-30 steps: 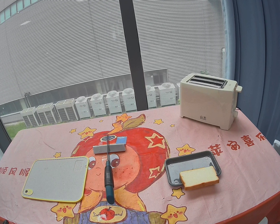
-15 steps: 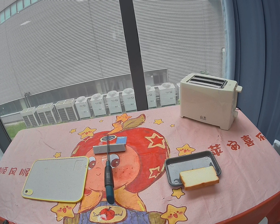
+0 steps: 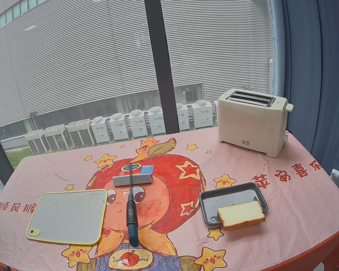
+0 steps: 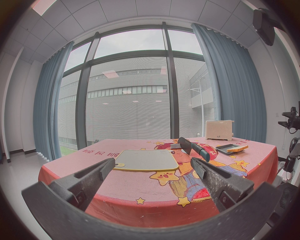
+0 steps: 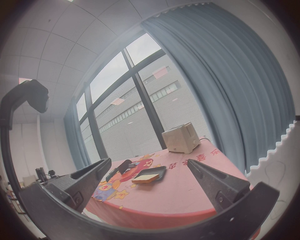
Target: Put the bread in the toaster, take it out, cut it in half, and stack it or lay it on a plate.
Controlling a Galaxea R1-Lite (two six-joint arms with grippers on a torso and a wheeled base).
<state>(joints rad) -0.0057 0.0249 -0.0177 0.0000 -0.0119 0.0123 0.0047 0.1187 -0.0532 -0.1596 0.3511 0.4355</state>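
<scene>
Left gripper and right gripper are hanging wide open off the table while the knife is lying between board and tray.

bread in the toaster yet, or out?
Out. The bread lies flat across the near rim of the dark tray; the toaster slots look empty.

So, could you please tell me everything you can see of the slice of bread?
The bread is one thick, rectangular slice, pale cream on top with a golden-brown crust along its sides. It looks whole and uncut. It lies roughly flat across the near rim of the dark tray, part of it over the tray and part sticking out past it toward the near edge of the table. Only the tray clearly touches it; nothing lies on it.
</scene>
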